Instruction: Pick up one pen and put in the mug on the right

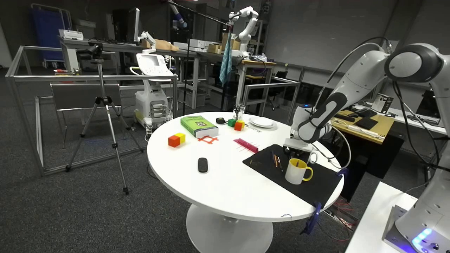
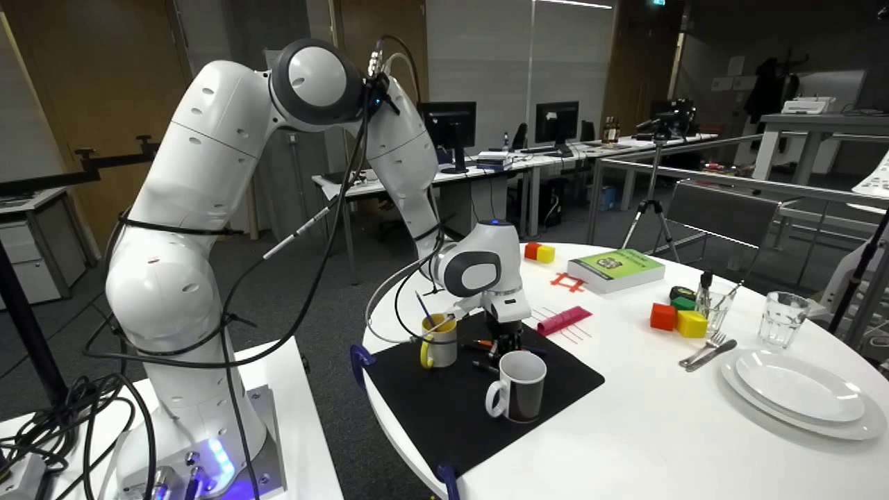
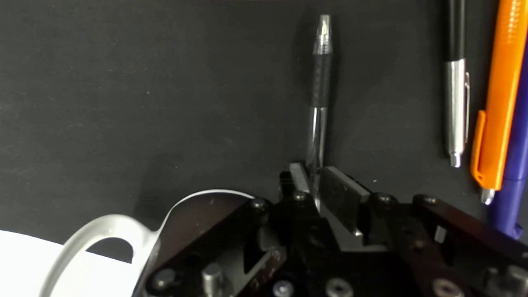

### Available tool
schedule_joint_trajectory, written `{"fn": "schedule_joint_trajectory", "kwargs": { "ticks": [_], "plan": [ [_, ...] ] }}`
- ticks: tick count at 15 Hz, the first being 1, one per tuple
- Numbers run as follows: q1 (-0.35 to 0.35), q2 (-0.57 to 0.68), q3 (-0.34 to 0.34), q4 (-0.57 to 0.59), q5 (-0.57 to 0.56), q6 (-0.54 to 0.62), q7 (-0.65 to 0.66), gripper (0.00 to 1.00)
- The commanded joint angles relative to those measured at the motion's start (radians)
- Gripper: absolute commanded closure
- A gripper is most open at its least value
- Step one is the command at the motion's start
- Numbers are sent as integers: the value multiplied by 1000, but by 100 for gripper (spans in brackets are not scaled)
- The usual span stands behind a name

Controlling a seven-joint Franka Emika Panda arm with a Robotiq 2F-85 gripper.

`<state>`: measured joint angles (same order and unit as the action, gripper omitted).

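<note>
The tool (image 3: 312,169) is bracketing the ballpoint pen (image 3: 319,107); whether gripping, I cannot tell; lifting is likely needing square closing, then clearing the white-handled mug (image 2: 522,390).

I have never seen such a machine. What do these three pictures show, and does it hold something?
The machine is a robot arm with a gripper. Two pictures come from cameras outside it; the close one is the wrist view. On the round white table lies a black mat with a yellow-lined mug, a white-handled mug, an orange pen and other pens. The table also bears a green book, plates and coloured blocks. Between the gripper's fingers is a clear pen; I cannot tell whether they grip it.
</note>
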<state>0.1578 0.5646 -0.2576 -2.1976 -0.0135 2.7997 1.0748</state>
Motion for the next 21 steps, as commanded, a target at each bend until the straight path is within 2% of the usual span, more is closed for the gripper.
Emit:
{"fn": "schedule_joint_trajectory", "kwargs": {
  "ticks": [1, 14, 21],
  "plan": [
    [8, 20, -9, 6, -9, 35, -28, 96],
    [68, -5, -42, 12, -51, 76, -65, 96],
    [111, -47, -109, -2, -82, 127, -74, 96]
  ]
}}
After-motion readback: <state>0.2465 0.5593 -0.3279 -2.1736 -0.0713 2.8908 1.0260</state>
